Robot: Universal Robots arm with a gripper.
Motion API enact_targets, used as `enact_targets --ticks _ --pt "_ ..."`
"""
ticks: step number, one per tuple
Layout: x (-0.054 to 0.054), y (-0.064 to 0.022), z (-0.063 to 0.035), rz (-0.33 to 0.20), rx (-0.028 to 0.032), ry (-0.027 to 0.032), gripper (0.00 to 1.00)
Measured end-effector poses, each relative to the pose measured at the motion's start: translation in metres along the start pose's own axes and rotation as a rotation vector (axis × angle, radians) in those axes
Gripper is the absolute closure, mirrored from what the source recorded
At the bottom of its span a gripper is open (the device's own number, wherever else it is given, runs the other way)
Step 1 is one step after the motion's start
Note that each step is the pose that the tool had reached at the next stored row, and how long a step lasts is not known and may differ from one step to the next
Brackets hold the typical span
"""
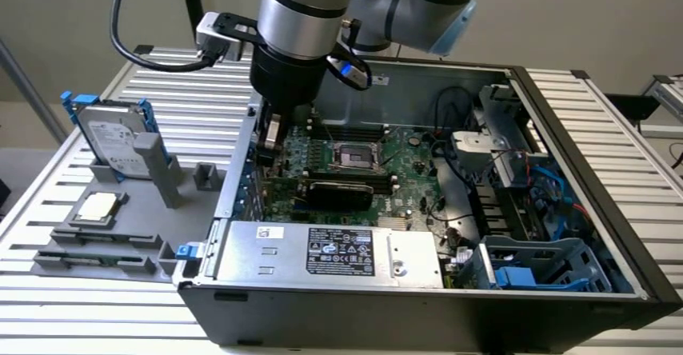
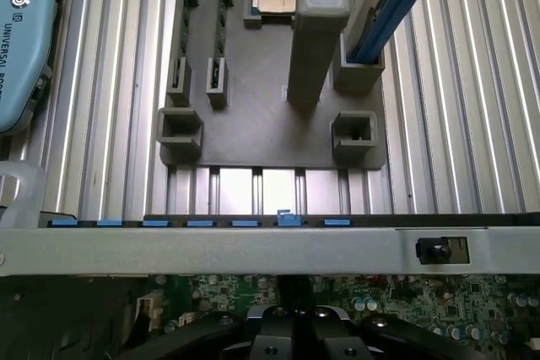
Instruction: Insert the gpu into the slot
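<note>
A silver power supply fills the front of the open computer case, with blue drive cages to the exterior view's right. Behind it, on the green motherboard, the gpu lies low with its black heatsink face showing, apparently already seated; the slot beneath it is hidden. Farther back the arm's gripper reaches down at the board's edge beside the card, and its fingers are closed. Outside the case, on the slatted table, a grey fixture tray carries a processor chip and a hard drive. Insertion looks largely done.
</note>
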State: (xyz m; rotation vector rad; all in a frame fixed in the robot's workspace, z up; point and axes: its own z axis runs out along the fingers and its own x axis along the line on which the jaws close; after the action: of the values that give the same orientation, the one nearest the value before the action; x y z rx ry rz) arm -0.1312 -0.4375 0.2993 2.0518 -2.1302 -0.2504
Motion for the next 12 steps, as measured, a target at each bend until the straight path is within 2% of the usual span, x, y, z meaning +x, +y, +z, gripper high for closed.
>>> enact_targets --ticks 8,12 --pt "-0.0001 -0.0023 -0.0006 0.001 0.0001 0.0041 0.89" --pt "-0.0001 -0.0030 -0.0006 0.002 0.0003 0.0082 0.89"
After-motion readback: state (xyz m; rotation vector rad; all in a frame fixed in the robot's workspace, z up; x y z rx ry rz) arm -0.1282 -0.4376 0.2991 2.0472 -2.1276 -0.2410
